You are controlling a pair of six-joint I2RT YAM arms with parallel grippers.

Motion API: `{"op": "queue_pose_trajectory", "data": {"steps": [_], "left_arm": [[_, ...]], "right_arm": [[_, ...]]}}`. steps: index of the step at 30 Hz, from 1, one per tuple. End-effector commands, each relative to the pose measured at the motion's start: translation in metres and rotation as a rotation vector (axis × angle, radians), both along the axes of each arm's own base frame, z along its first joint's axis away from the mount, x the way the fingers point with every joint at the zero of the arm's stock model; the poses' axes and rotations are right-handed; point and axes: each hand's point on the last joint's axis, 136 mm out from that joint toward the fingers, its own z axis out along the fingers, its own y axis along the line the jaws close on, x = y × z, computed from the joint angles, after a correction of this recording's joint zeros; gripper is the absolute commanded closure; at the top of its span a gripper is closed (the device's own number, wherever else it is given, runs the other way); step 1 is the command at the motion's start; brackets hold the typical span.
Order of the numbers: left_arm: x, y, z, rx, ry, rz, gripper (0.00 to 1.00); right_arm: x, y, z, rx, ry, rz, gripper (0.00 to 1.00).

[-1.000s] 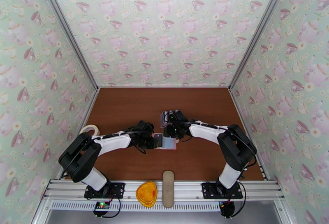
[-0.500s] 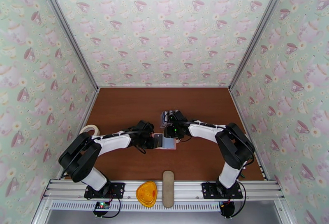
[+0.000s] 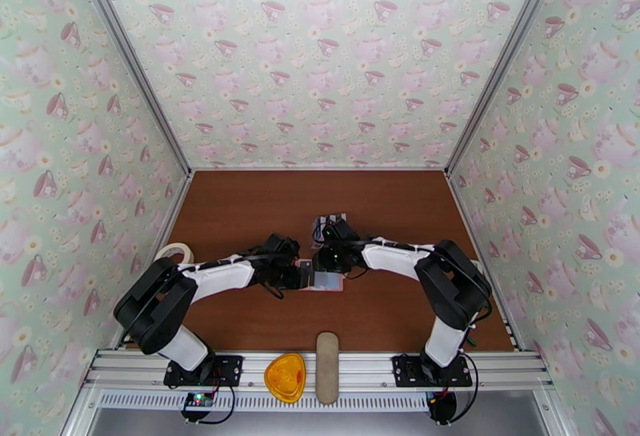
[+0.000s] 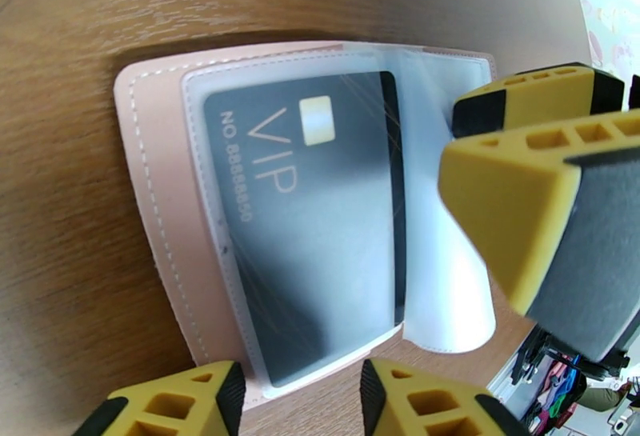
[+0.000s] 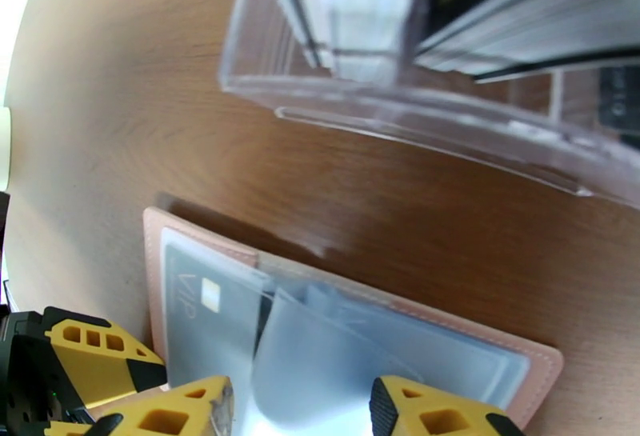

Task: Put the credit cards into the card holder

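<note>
The pale pink card holder (image 4: 160,214) lies open on the brown table, a black VIP credit card (image 4: 320,230) tucked in its left translucent sleeve. My left gripper (image 4: 296,406) stands open at the holder's near edge, nothing between its fingers. My right gripper (image 5: 304,418) hovers open over the holder's (image 5: 540,366) loose sleeves, and its yellow fingers (image 4: 512,214) sit by the right flap. More credit cards (image 5: 360,6) stand in the clear rack (image 5: 416,122) just beyond. From above, both grippers (image 3: 302,274) (image 3: 325,262) meet over the card holder (image 3: 332,286).
A tape roll (image 3: 174,253) lies at the table's left edge. An orange object (image 3: 286,377) and a long beige oval case (image 3: 326,367) rest on the front rail. Patterned walls close in the table on three sides.
My left gripper has stayed as it was at the holder's edge. The right gripper has shifted slightly left and nearer, over the holder.
</note>
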Motion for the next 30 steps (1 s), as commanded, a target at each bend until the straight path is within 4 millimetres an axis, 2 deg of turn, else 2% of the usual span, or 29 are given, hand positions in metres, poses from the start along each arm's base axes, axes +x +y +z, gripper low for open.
{"op": "queue_pose_trajectory", "data": {"steps": [1,6,12,19,30], "left_arm": [[-0.009,0.014,-0.021,0.041,0.039,0.013,0.50],[-0.009,0.004,-0.012,-0.027,0.025,-0.009,0.45],[-0.009,-0.004,-0.003,-0.088,0.014,-0.031,0.43],[-0.008,-0.008,0.004,-0.156,0.009,-0.027,0.42],[-0.009,-0.018,0.019,-0.276,-0.012,-0.049,0.39]], "right_arm": [[-0.007,0.005,-0.002,0.027,0.031,-0.007,0.49],[-0.009,0.014,0.006,0.088,0.039,-0.013,0.49],[-0.012,0.026,0.013,0.158,0.053,-0.022,0.49],[-0.016,0.033,0.011,0.166,0.065,-0.021,0.50],[-0.017,0.033,0.002,0.157,0.086,-0.049,0.51]]}}
